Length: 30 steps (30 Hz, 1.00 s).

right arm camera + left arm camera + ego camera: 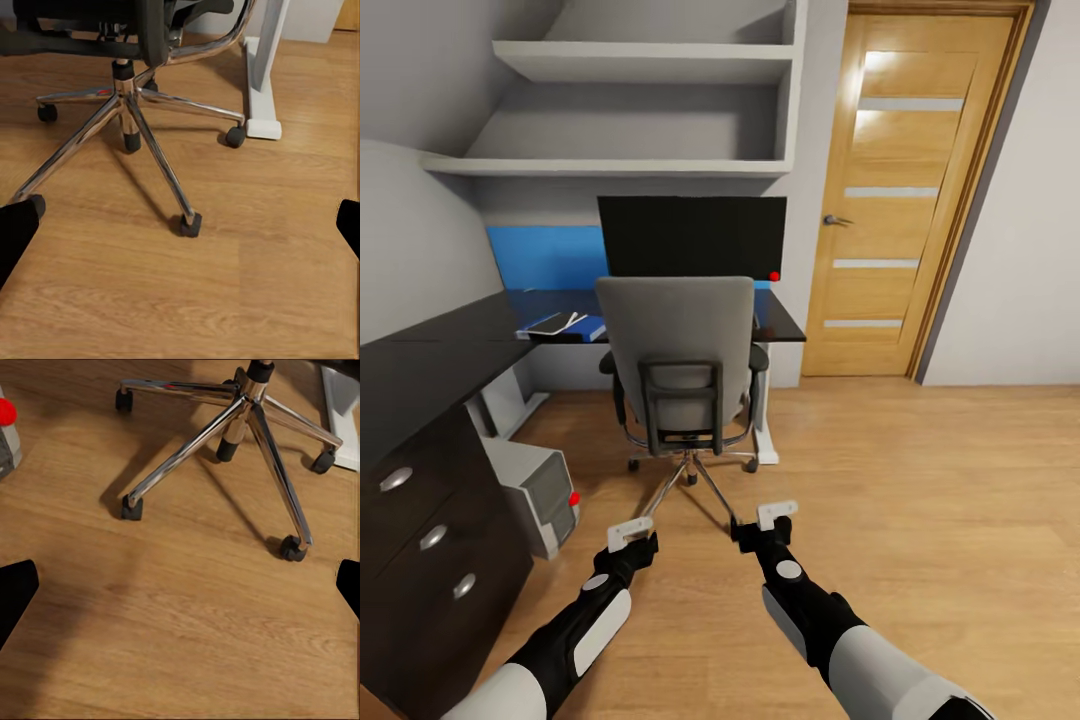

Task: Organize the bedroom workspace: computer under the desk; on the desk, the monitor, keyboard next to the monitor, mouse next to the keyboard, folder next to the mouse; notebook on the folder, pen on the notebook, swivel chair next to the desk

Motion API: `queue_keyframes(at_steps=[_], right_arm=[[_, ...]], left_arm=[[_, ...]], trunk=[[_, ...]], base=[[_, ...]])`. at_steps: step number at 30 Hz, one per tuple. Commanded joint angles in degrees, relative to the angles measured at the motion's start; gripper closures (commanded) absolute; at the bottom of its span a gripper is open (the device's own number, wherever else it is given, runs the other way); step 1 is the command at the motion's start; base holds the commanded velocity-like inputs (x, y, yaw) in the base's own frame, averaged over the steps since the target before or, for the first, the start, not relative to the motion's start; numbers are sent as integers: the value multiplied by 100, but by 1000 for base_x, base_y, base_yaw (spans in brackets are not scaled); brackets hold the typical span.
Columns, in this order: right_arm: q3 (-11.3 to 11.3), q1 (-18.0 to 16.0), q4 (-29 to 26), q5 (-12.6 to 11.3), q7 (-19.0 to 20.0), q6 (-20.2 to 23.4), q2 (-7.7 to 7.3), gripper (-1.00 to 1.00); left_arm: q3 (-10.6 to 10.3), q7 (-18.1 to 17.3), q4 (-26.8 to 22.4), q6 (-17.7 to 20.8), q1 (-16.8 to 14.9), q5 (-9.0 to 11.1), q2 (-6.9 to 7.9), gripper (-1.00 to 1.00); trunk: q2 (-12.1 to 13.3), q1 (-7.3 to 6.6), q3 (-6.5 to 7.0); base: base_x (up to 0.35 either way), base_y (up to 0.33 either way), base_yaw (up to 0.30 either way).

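Note:
The grey swivel chair [678,345] stands at the black desk [430,350] with its back toward me. Behind it the black monitor [692,237] stands on the desk. At the chair's left, the blue folder [593,330] lies on the desk with the dark notebook [550,323] on it and a thin pale pen [572,320] on top. The silver computer [540,492] sits on the floor under the desk. Keyboard and mouse are hidden. My left gripper [632,535] [180,592] and right gripper [765,520] [180,225] hang open over the floor, short of the chrome star base [247,405] [127,97].
A drawer block with round silver knobs [432,538] stands close on my left. The white desk leg [262,75] rises just right of the chair's base. A wooden door [900,190] is at the back right, with open wood floor [920,500] before it. Shelves [640,60] hang above the monitor.

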Motion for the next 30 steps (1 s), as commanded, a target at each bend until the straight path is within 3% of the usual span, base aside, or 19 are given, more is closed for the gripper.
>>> queue_keyframes(at_steps=[1,21,30], right_arm=[[46,-8,12,-61,-40,-33,0,-100],[46,-9,12,-52,-41,-33,0,-100],[46,-10,12,-52,-42,-33,0,-100]], left_arm=[[-45,53,-12,-7,-5,48,11,-100],[-23,48,-9,-23,-5,83,14,-100],[28,59,-27,-13,-5,154,17,-100]], trunk=[[39,-27,13],[841,-466,372],[1202,-664,534]], base=[[-339,0,0],[-337,0,0],[-88,0,0]])
